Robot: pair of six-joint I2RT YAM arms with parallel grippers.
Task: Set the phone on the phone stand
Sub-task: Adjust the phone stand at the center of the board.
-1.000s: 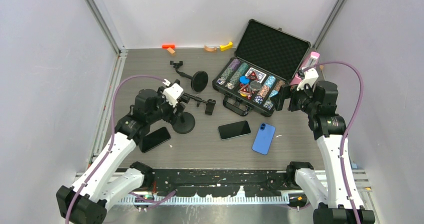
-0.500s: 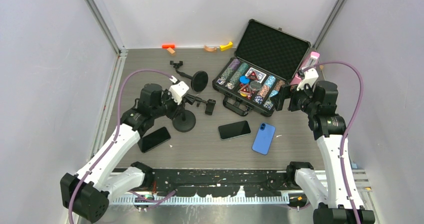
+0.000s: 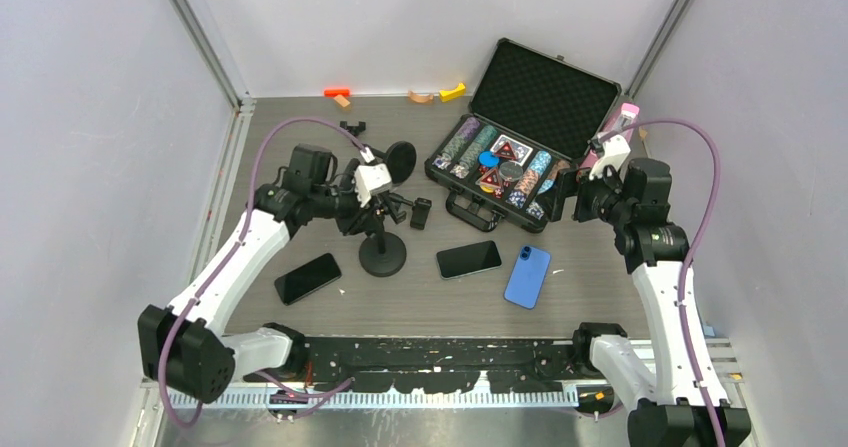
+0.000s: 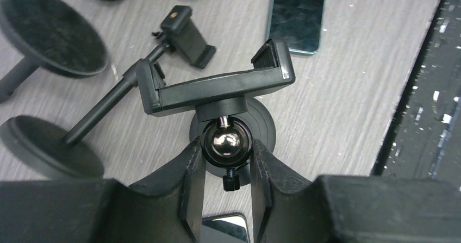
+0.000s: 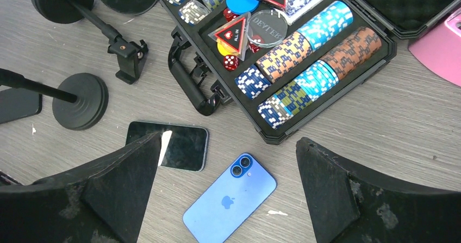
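Left of frame: a dark phone (image 3: 308,278) lies flat on the desk (image 3: 420,297). Beside it, the left end effector (image 4: 225,147) is clenched on the ball joint (image 4: 224,139) of the phone stand (image 3: 383,254), whose cradle (image 4: 217,88) is empty. Centre: a second dark phone (image 3: 468,259) and a blue phone (image 3: 527,276) lie flat, apart from the stand. Right: the right end effector (image 5: 228,139) hovers released above them. Good practice: hold the stand upright and steady while a phone is brought in.

Pink obj (image 5: 439,43), dark phone (image 5: 19,106): both cut off by right-wrist frame edges.

Grey wood-grain table (image 3: 400,302); pale walls (image 3: 380,27); aluminium corner posts (image 3: 200,37).
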